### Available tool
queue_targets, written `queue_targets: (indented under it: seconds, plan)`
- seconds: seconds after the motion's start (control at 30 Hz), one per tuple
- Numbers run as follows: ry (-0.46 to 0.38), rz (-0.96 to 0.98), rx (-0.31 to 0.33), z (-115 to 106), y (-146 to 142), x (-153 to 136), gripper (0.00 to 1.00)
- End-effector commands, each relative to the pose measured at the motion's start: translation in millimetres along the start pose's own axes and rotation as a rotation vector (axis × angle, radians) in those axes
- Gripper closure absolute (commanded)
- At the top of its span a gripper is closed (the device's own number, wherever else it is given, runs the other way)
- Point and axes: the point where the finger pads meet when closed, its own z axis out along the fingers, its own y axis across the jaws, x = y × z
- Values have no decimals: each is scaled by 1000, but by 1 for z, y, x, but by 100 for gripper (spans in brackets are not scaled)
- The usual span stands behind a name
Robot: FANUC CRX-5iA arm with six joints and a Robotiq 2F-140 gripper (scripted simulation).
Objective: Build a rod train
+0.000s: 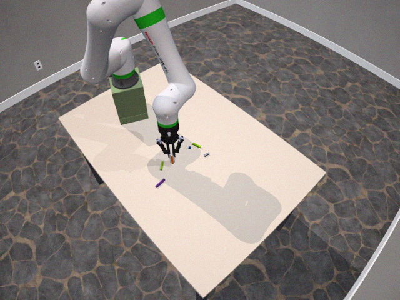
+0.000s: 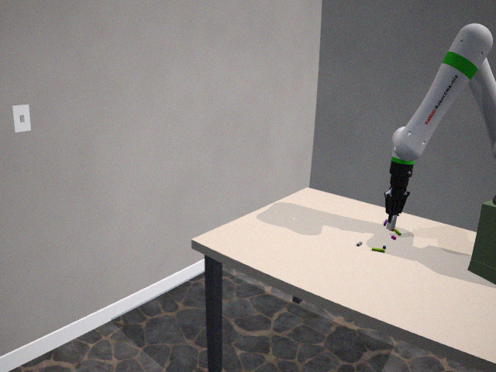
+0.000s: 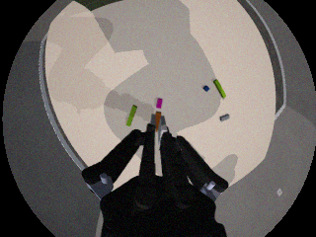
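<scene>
My gripper (image 1: 172,157) is shut on the orange rod (image 1: 172,159) and holds it low over the table; the rod also shows between the fingertips in the wrist view (image 3: 158,118). The magenta rod (image 3: 158,102) lies just beyond the orange rod's far end, roughly in line with it. I cannot tell whether the two touch. In the exterior view the magenta rod (image 2: 393,236) lies close by the gripper (image 2: 390,225). The purple rod (image 1: 160,182) lies apart, toward the front left.
One lime rod (image 1: 161,165) lies just left of the gripper, another lime rod (image 1: 196,145) to its right beside the blue rod (image 1: 189,147). The grey rod (image 1: 206,154) lies farther right. The green base block (image 1: 128,98) stands behind.
</scene>
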Motion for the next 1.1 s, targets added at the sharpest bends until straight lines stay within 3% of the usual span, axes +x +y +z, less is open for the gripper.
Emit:
queue_targets:
  seconds: [0.0, 0.23, 1.07]
  plan:
    - [-1, 0, 0, 6, 0, -1, 97]
    - [-1, 0, 0, 17, 0, -1, 97]
    - [-1, 0, 0, 17, 0, -1, 97]
